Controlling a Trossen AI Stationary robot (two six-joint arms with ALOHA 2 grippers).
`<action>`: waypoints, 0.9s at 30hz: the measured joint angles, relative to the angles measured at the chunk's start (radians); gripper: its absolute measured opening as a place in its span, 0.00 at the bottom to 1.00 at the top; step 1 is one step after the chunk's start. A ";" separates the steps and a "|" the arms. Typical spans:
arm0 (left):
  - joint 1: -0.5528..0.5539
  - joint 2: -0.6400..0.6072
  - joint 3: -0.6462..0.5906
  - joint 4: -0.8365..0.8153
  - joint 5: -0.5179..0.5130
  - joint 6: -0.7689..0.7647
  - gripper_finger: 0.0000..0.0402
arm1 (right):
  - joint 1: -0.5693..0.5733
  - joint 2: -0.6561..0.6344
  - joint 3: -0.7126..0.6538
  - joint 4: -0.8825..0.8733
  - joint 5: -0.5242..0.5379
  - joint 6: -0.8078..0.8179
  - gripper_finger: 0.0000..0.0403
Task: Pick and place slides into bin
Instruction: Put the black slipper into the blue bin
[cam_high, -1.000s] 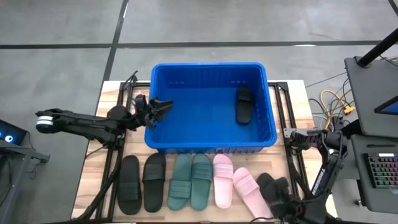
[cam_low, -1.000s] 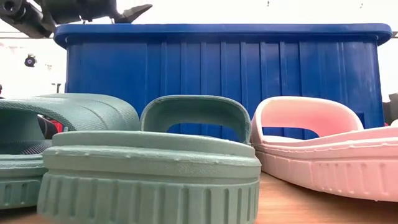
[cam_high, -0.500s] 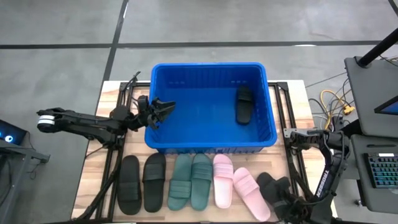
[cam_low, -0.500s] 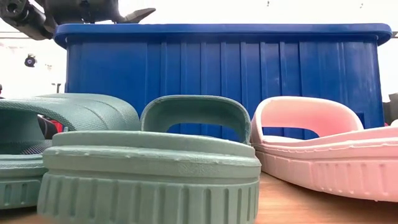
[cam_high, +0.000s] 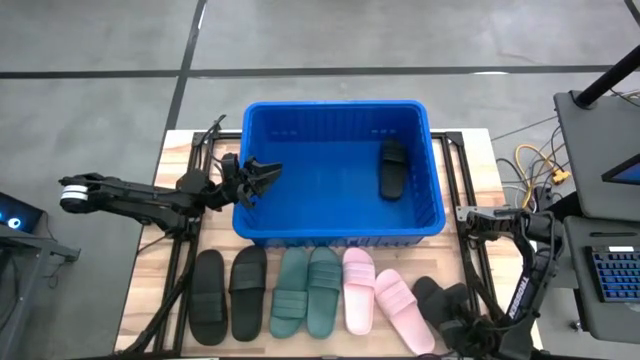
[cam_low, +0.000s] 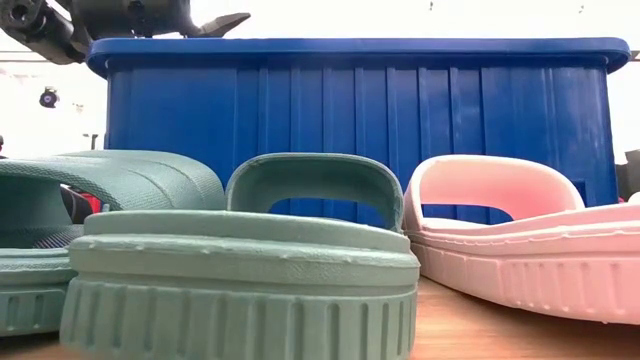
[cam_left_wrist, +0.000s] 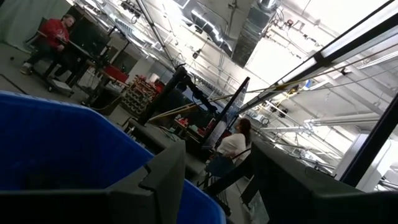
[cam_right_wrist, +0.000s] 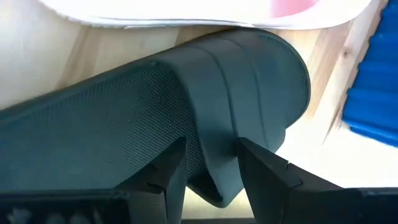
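Right hand (cam_right_wrist: 208, 171) open around black slide's (cam_right_wrist: 186, 124) strap, still on bench (cam_right_wrist: 74, 56).
Fingers are at the strap edge only; could slip on lift. Bin (cam_high: 340, 230) ahead-left of it. Left hand (cam_high: 262, 172) spread, empty, at bin rim.

One slide (cam_high: 392, 168) lies in the bin (cam_high: 340, 229); seven slides (cam_high: 308, 291) lie in a row on the bench (cam_high: 150, 290) before it.

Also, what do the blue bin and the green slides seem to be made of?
The blue bin looks like hard moulded plastic with a slight gloss: its walls show straight vertical ribs and a rim that catches light. The green slides look like soft rubber or foam with a matte finish: thick rounded edges and a grooved sole rim. Which of the two is unclear.
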 joint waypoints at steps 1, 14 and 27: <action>0.000 0.000 0.000 0.000 0.000 0.000 0.42 | 0.000 0.000 0.000 0.000 0.003 0.017 0.33; 0.000 0.000 0.000 0.000 0.000 -0.003 0.42 | 0.000 0.001 0.000 0.009 0.073 0.211 0.25; 0.000 0.000 0.000 0.000 0.000 -0.002 0.42 | -0.001 0.001 0.002 0.013 0.023 0.188 0.03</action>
